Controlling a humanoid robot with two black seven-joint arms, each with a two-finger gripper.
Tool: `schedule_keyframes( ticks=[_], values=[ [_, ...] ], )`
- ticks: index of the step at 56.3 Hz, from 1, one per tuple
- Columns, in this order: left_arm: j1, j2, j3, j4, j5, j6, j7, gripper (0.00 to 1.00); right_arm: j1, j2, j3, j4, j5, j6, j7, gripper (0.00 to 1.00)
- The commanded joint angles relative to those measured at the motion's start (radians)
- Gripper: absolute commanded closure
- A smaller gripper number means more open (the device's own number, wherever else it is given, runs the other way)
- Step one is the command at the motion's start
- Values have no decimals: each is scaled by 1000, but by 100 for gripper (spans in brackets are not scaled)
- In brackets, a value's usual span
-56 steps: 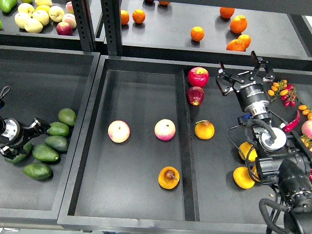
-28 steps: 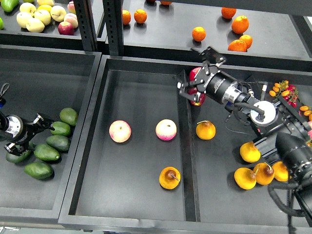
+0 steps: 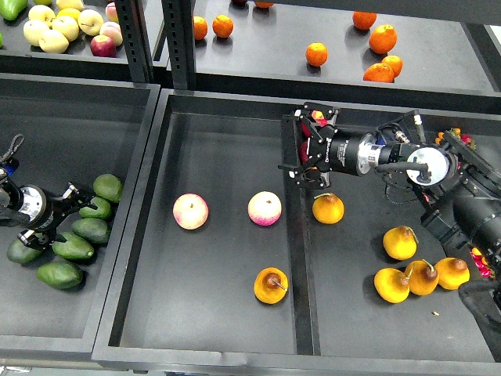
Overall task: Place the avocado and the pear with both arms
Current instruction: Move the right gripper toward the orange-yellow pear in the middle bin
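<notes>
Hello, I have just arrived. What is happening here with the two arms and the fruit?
Both arms are reaching for fruit and neither holds anything yet. The left gripper is open at the avocados in the left tray. The right gripper hangs open over the divider of the middle tray, by the red apples. One pear lies near the front.

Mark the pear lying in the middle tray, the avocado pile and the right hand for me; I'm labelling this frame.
pear (image 3: 271, 286), head view, on its orange-yellow skin.
avocado pile (image 3: 74, 247), head view, on a middle avocado's flank.
right hand (image 3: 301, 150), head view, midway between its fingertips.
</notes>
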State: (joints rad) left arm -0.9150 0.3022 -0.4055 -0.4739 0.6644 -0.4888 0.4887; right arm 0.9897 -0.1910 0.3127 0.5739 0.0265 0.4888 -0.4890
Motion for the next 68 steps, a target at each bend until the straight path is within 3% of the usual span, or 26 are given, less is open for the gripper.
schedule_keyframes(
  ticks=[1,14,35,68],
  values=[
    [-1,-2,-3,0,0,0,0,1,7,-45,-107,20,4,0,0,1],
    [-2,-2,-9,-11,0,0,0,1,66,-54,-279,20,3,0,0,1],
    [1,-3,-29,-2,0,0,0,1,47,-19,-405,30,-5,0,0,1],
    [-2,-12,-46,0,0,0,0,1,-22,76,-422,21,-99,0,0,1]
  ],
)
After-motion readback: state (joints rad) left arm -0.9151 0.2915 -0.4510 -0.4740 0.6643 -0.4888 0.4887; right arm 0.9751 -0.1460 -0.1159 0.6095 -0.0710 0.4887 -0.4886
